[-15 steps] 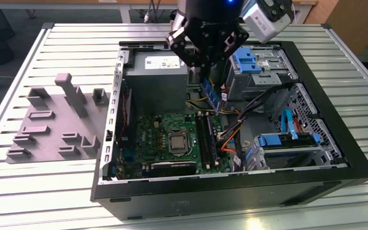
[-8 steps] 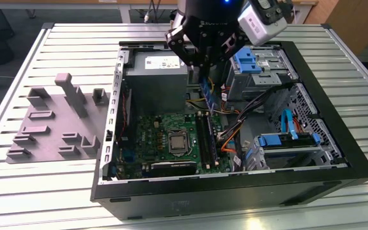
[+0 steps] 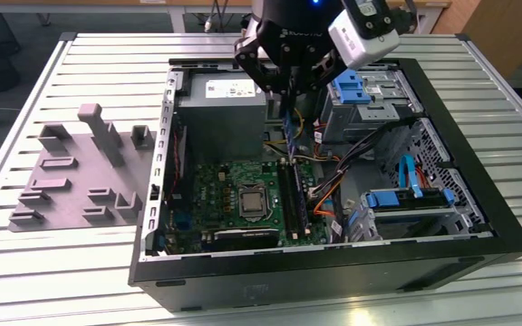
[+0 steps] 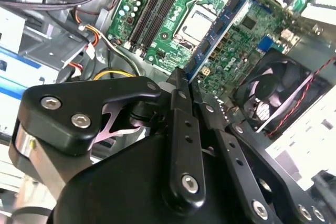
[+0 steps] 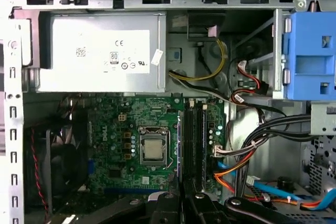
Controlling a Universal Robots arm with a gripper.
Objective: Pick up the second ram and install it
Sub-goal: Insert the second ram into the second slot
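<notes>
Pincer (image 4: 185,77) clenched on second ram (image 4: 220,30), above motherboard (image 3: 242,197), orange cables (image 3: 329,190) beside slots (image 5: 193,140)

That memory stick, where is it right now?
The second ram is clamped on edge in the claw, held above the motherboard inside the open computer case.

A robotics lab or workshop: an open black desktop computer case (image 3: 334,265) lies on a ribbed grey metal tabletop (image 3: 89,272) beside a grey plastic holder tray (image 3: 71,176), with wooden workbenches (image 3: 198,8) behind.
</notes>
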